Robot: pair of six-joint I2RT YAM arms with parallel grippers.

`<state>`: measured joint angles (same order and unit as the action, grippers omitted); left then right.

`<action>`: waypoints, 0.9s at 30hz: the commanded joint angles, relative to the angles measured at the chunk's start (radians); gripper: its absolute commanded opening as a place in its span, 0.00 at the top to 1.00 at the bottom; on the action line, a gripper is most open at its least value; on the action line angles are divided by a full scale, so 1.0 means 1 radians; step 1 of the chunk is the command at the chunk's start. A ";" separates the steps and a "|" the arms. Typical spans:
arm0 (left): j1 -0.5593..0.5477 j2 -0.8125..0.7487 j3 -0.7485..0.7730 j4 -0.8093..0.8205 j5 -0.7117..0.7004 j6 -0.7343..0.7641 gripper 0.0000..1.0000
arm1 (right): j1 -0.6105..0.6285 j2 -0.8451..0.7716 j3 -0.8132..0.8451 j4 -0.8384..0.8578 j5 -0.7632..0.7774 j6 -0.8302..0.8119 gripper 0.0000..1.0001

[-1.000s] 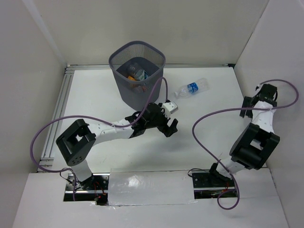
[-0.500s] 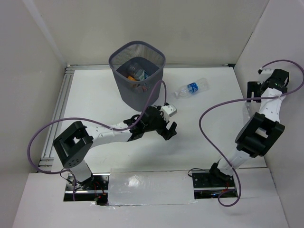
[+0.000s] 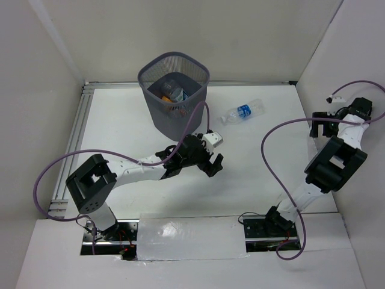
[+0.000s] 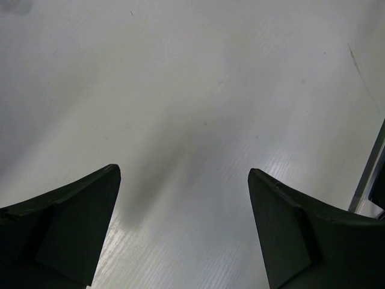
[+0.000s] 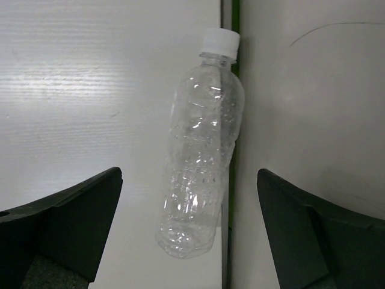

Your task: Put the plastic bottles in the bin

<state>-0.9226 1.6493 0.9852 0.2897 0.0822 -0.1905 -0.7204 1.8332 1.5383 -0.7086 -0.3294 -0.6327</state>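
- The bin (image 3: 161, 117) stands at the far left of the table (image 3: 264, 162). At least two bottles (image 3: 171, 91) already lie inside it, one orange and one with a blue label.
- My left claw (image 3: 213, 164) hovers over bare table just in front of the bin, jaws spread wide and holding nothing.
- The bottle with the blue label (image 3: 243, 112) lies on its side to the right of the bin, well apart from both claws. I judge it comes after this one.
- My right claw (image 5: 187, 173) is fully open and empty, and it looks down at a slant on the unlabelled clear bottle (image 5: 201, 150).
- That bottle lies lengthwise along the seam where the table meets the side wall (image 5: 313, 90), white cap (image 5: 220, 41) pointing away from me.
- To grasp it well, I should centre on its mid-body and drop low.
- There is little room on the wall side, so I would drag the bottle clear first if that finger cannot slip in.
- It is thin, round plastic, so I should close gently so it neither rolls nor crumples.
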 commanded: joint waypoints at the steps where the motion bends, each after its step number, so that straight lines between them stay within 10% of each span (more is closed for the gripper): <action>1: -0.002 -0.032 0.003 0.039 -0.012 -0.006 0.00 | -0.020 -0.026 -0.002 -0.075 -0.077 -0.042 0.00; 27: -0.002 -0.002 0.043 0.009 0.007 0.005 0.00 | -0.020 -0.059 -0.067 -0.009 0.052 -0.168 0.03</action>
<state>-0.9226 1.6497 0.9874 0.2752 0.0792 -0.1894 -0.7261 1.7630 1.4311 -0.7349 -0.2661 -0.7471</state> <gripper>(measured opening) 0.998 0.973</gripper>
